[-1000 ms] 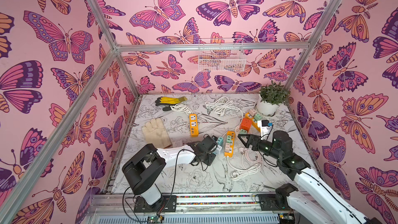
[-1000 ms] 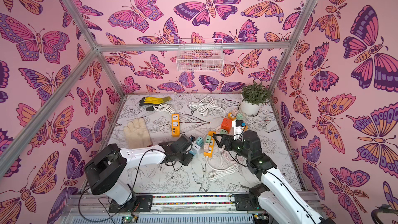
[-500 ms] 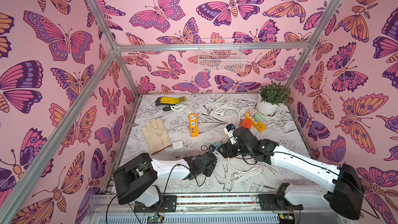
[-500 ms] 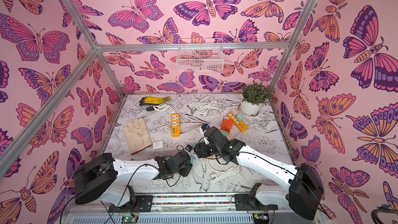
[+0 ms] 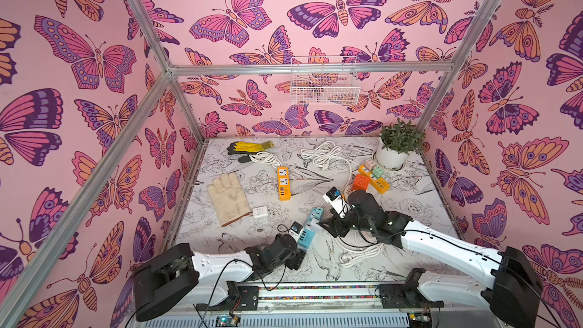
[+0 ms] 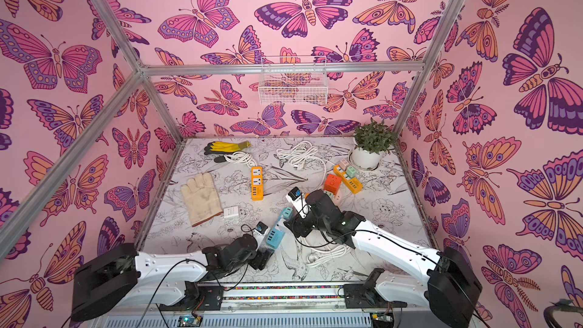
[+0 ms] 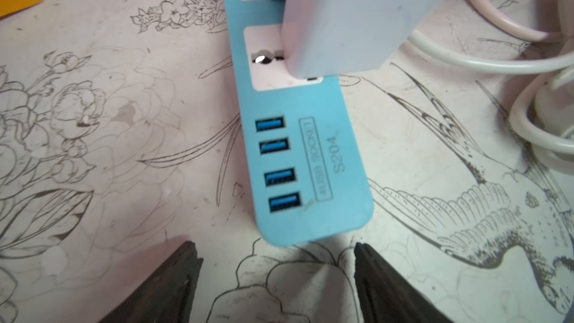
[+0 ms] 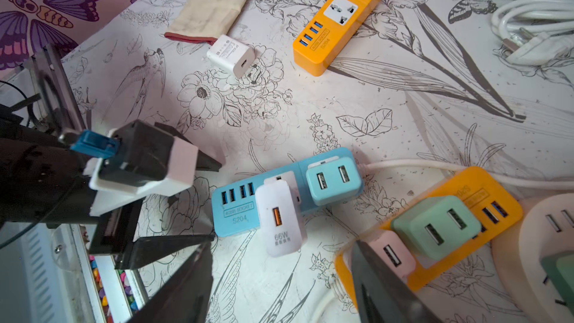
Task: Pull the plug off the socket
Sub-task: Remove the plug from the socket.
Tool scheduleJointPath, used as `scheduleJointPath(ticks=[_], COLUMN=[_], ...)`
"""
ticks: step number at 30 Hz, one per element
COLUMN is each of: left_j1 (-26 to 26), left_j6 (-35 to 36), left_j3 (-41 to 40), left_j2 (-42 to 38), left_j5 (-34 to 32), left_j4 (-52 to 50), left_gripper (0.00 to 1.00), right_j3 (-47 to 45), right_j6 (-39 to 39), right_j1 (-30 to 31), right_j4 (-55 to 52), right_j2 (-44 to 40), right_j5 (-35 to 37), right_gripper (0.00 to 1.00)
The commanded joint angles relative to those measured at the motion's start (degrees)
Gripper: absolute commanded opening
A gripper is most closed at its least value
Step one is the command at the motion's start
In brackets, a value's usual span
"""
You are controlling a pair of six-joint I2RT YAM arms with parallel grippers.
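Note:
A blue socket strip (image 5: 306, 236) (image 6: 273, 237) (image 7: 310, 166) (image 8: 236, 209) lies flat near the table's front middle. A white plug (image 8: 281, 222) (image 7: 357, 10) marked 66W sits in its socket beside the USB ports. A teal plug (image 8: 334, 181) (image 5: 317, 212) fills the socket behind it. My left gripper (image 7: 275, 254) (image 5: 298, 249) is open, its fingertips just short of the strip's USB end, holding nothing. My right gripper (image 8: 282, 245) (image 5: 325, 225) hovers over the strip, open, with the white plug just beyond its fingertips (image 8: 360, 253).
A white cable coil (image 5: 359, 252) lies under the right arm. Farther back are an orange strip (image 5: 284, 183), a second orange strip carrying plugs (image 5: 373, 179), an orange cube (image 5: 361, 182), a loose white charger (image 5: 260, 212), a cream glove (image 5: 228, 198) and a potted plant (image 5: 399, 146).
My left gripper has drawn back toward the front and opened. The right arm has swung in from the right to above the blue strip, its jaws narrowing.

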Motion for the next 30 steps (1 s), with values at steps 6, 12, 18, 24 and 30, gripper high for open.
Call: scheduleJointPath(ticks=[6, 12, 18, 24, 30], left_j1=[0.2, 0.2, 0.4, 0.7, 1.3], left_j6=[5.4, 5.4, 2.6, 1.8, 1.3], left_j3=[-1.9, 1.6, 1.2, 0.8, 0.5], left_j2=[2.3, 13.0, 21.0, 22.7, 22.9], left_j5=[-0.9, -1.0, -5.6, -4.9, -3.1], left_j4=[14.8, 18.6, 25.3, 25.9, 25.9], left_gripper=[0.83, 0.84, 0.8, 0.68, 0.56], right_j3=[4.9, 7.4, 7.2, 7.3, 6.3], right_j6=[0.3, 0.8, -0.2, -2.3, -2.5], right_j1=[0.8, 1.6, 3.1, 3.5, 4.4], right_j4=[-2.2, -5.4, -3.3, -3.7, -2.7], right_j2=[11.0, 15.4, 18.4, 18.1, 17.5], right_j5=[0.1, 1.3, 0.4, 2.2, 2.8], right_gripper=[0.64, 0.61, 0.52, 0.39, 0.21])
